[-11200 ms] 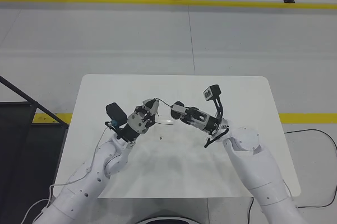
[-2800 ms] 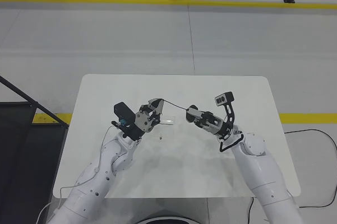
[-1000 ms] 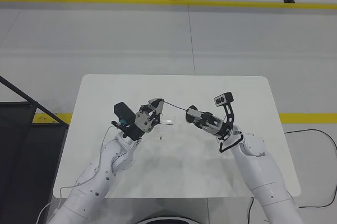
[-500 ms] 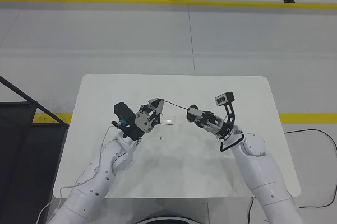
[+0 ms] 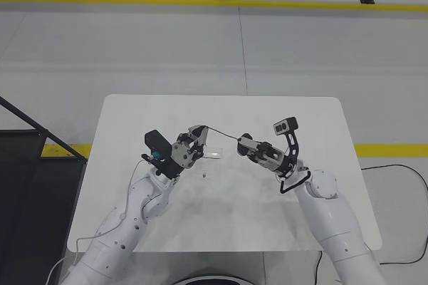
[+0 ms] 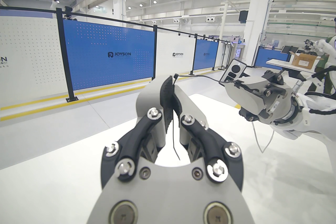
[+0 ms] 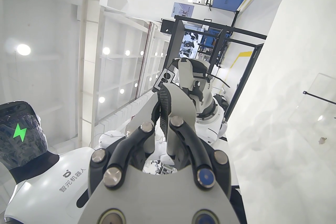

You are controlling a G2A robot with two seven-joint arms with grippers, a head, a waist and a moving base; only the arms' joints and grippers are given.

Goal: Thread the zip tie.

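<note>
Pinching a thin black plastic zip tie (image 6: 174, 130) between the ribbed pads of the left gripper (image 6: 172, 87) — jaws pressed together on the strap, square head poking out past the fingertips, pointed tail dangling back toward the wrist. Gripped that way, probably, to hold the head steady and open to the side. From above, found at eleven o'clock of the middle of the white rectangular table (image 5: 299, 121), raised off its surface. Running on from the head toward three o'clock as a taut thread, straight into the right gripper (image 5: 241, 141) at one o'clock, jaws there squeezed together on the far end. Looks like a pull-through in hand: one side anchoring, the other drawing tight. Lying underneath at twelve o'clock, a clear flat plastic sheet (image 5: 214, 151) carrying a spare black zip tie (image 7: 319, 97), likely stock for another round. Farther off, blue perforated fence panels (image 6: 105, 33) bearing small dark lettering — left unread.
</note>
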